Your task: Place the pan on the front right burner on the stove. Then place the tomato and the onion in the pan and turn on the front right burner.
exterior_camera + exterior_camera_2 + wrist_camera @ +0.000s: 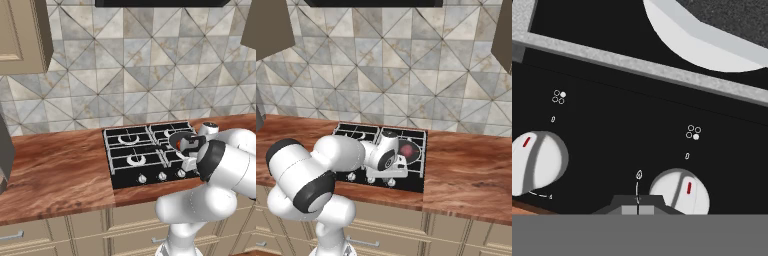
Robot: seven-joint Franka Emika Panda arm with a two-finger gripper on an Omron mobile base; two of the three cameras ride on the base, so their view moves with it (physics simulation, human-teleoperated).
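Observation:
The pan [412,151] sits on the front right burner of the stove [125,165]; its pale rim [697,40] fills the top of the hand view. In it lies the dull pink onion [406,149]. A sliver of bright red, the tomato [178,145], peeks out beside my wrist. My gripper [637,206] hangs low over the stove's front strip, its two tips pressed together and shut on nothing. A silver knob [682,189] lies just right of the tips, and another knob [537,162] sits further left. The pan partly hides the front right burner ring.
Two more knobs [162,176] line the stove's front edge. A grey grate bar [637,65] crosses between the knobs and the pan. Wooden counter [55,175] spreads to the left, and more counter [471,175] to the right. The tiled wall stands behind.

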